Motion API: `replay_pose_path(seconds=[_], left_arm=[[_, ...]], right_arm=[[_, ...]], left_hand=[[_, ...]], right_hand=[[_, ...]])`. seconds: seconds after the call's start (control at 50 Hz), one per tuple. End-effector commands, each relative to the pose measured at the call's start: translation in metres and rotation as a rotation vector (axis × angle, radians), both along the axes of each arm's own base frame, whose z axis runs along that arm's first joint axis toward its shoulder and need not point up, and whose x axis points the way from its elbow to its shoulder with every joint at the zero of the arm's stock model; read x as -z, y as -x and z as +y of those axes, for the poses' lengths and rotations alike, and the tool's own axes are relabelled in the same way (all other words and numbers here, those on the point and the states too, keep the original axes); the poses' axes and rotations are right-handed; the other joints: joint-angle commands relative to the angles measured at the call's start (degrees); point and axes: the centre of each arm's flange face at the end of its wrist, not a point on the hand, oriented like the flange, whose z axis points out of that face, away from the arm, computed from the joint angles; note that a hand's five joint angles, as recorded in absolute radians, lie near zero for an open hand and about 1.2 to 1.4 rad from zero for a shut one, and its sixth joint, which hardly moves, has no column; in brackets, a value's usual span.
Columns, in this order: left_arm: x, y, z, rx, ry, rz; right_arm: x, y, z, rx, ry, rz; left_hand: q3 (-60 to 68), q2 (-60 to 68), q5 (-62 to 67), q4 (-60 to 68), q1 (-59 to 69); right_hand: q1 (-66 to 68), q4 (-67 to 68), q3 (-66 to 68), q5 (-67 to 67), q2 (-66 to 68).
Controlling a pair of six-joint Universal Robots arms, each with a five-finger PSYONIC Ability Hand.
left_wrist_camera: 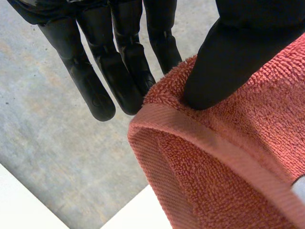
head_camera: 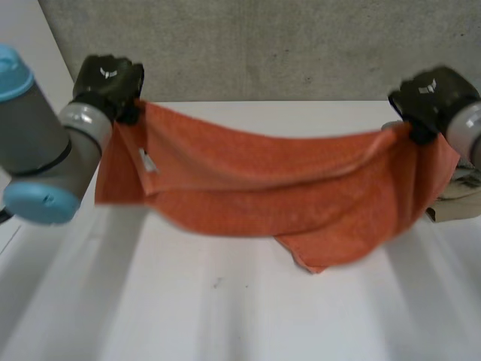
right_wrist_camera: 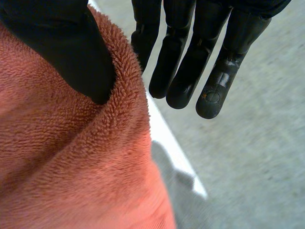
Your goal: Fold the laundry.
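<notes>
An orange terry towel point(head_camera: 263, 184) hangs stretched between my two hands above the white table point(head_camera: 225, 301), sagging in the middle with its lowest fold touching the tabletop. My left hand point(head_camera: 109, 79) holds the towel's upper left corner. In the left wrist view the thumb point(left_wrist_camera: 224, 62) presses the hemmed corner of the towel point(left_wrist_camera: 228, 162) against the straight fingers point(left_wrist_camera: 119, 71). My right hand point(head_camera: 432, 94) holds the upper right corner. In the right wrist view its thumb point(right_wrist_camera: 71, 52) pinches the towel point(right_wrist_camera: 71, 162) against the fingers point(right_wrist_camera: 190, 62).
A folded beige cloth point(head_camera: 458, 199) lies on the table at the right edge, just behind the towel's hanging right end. A grey wall point(head_camera: 263, 45) runs behind the table's far edge.
</notes>
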Motion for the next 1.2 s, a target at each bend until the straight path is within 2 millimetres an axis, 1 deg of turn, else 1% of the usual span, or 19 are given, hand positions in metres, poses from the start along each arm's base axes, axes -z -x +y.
replay_pose_path(seconds=[0.02, 0.1, 0.14, 0.24, 0.28, 0.36, 0.46, 0.52, 0.54, 0.62, 0.7, 0.78, 0.86, 0.9, 0.92, 0.96, 1.06, 1.14, 1.2], left_arm=[[-0.058, 0.009, -0.053, -0.025, 0.24, 0.099], [-0.103, 0.009, -0.056, -0.024, 0.408, 0.192], [-0.108, 0.01, -0.055, -0.025, 0.431, 0.22], [-0.115, 0.001, -0.036, -0.011, 0.408, 0.261], [-0.105, -0.002, -0.031, -0.009, 0.364, 0.259], [-0.067, -0.019, -0.025, -0.029, 0.235, 0.215], [-0.002, -0.036, -0.019, -0.044, -0.005, 0.131], [0.022, -0.041, -0.018, -0.05, -0.108, 0.098], [0.046, -0.043, -0.021, -0.056, -0.193, 0.075], [0.097, -0.049, -0.031, -0.08, -0.361, 0.022], [0.111, -0.049, -0.04, -0.088, -0.398, -0.029], [0.121, -0.046, -0.048, -0.079, -0.394, -0.046], [0.129, -0.04, -0.053, -0.065, -0.374, -0.055], [0.133, -0.037, -0.052, -0.057, -0.371, -0.057], [0.135, -0.034, -0.051, -0.052, -0.366, -0.057], [0.135, -0.031, -0.05, -0.045, -0.36, -0.057], [0.129, -0.02, -0.037, -0.014, -0.349, -0.059], [0.083, -0.027, -0.015, -0.015, -0.275, -0.029], [0.066, -0.03, 0.008, -0.003, -0.255, -0.022]], right_arm=[[-0.064, -0.045, -0.04, 0.027, 0.403, -0.208], [-0.098, -0.044, -0.047, 0.049, 0.595, -0.349], [-0.107, -0.043, -0.046, 0.044, 0.635, -0.413], [-0.1, -0.042, -0.026, 0.015, 0.554, -0.453], [-0.098, -0.04, -0.015, 0.008, 0.524, -0.445], [-0.068, -0.038, 0.011, -0.029, 0.372, -0.375], [0.008, -0.035, 0.048, -0.09, 0.072, -0.182], [0.052, -0.032, 0.07, -0.118, -0.064, -0.035], [0.059, -0.03, 0.075, -0.123, -0.083, -0.005], [0.097, -0.027, 0.087, -0.155, -0.162, 0.126], [0.116, -0.028, 0.083, -0.142, -0.194, 0.135], [0.119, -0.03, 0.079, -0.111, -0.183, 0.095], [0.118, -0.033, 0.077, -0.088, -0.167, 0.031], [0.119, -0.033, 0.077, -0.076, -0.168, 0.005], [0.119, -0.034, 0.077, -0.074, -0.167, -0.004], [0.118, -0.034, 0.076, -0.063, -0.16, -0.017], [0.118, -0.031, 0.07, 0.022, -0.112, -0.028], [0.119, -0.031, 0.063, 0.076, -0.078, -0.048], [0.12, -0.032, 0.06, 0.084, -0.075, -0.05]], left_hand=[[11.67, 11.29, 14.36, 11.17, 14.93], [11.67, 11.29, 14.36, 11.17, 14.93], [11.67, 11.29, 14.36, 11.17, 14.93], [11.67, 11.29, 14.36, 11.17, 14.93], [11.67, 11.29, 14.36, 11.17, 14.93], [11.67, 11.29, 14.36, 11.17, 14.93], [11.67, 11.29, 14.36, 11.17, 14.93], [11.67, 11.29, 14.36, 11.17, 14.93], [11.67, 11.29, 14.36, 11.17, 14.93], [11.67, 11.29, 14.36, 11.17, 14.93], [11.67, 11.29, 14.36, 11.17, 14.93], [11.67, 11.29, 14.36, 11.17, 14.93], [9.03, 8.65, 11.72, 8.53, 12.28], [-8.4, -8.78, -5.71, -8.9, -5.14], [-28.81, -29.19, -26.12, -29.31, -25.55], [-40.58, -40.96, -37.89, -41.08, -37.32], [-44.49, -44.87, -41.8, -44.99, -41.23], [-43.48, -43.87, -40.79, -43.99, -40.23], [-41.97, -42.36, -39.28, -42.48, -38.72]], right_hand=[[23.7, 11.97, 12.4, 13.66, 12.53], [23.7, 11.97, 12.4, 13.66, 12.53], [23.7, 11.97, 12.4, 13.66, 12.53], [23.7, 11.97, 12.4, 13.66, 12.53], [23.7, 11.97, 12.4, 13.66, 12.53], [23.7, 11.97, 12.4, 13.66, 12.53], [23.7, 11.97, 12.4, 13.66, 12.53], [23.7, 11.97, 12.4, 13.66, 12.53], [23.7, 11.97, 12.4, 13.66, 12.53], [23.7, 11.97, 12.4, 13.66, 12.53], [23.7, 11.97, 12.4, 13.66, 12.53], [23.7, 11.97, 12.4, 13.66, 12.53], [23.7, 11.97, 12.4, 13.66, 12.53], [23.7, 11.97, 12.4, 13.66, 12.53], [23.7, 11.97, 12.4, 13.66, 12.53], [23.7, 11.97, 12.4, 13.66, 12.53], [23.7, 11.97, 12.4, 13.66, 12.53], [23.7, 11.97, 12.4, 13.66, 12.53], [23.7, 11.97, 12.4, 13.66, 12.53]])
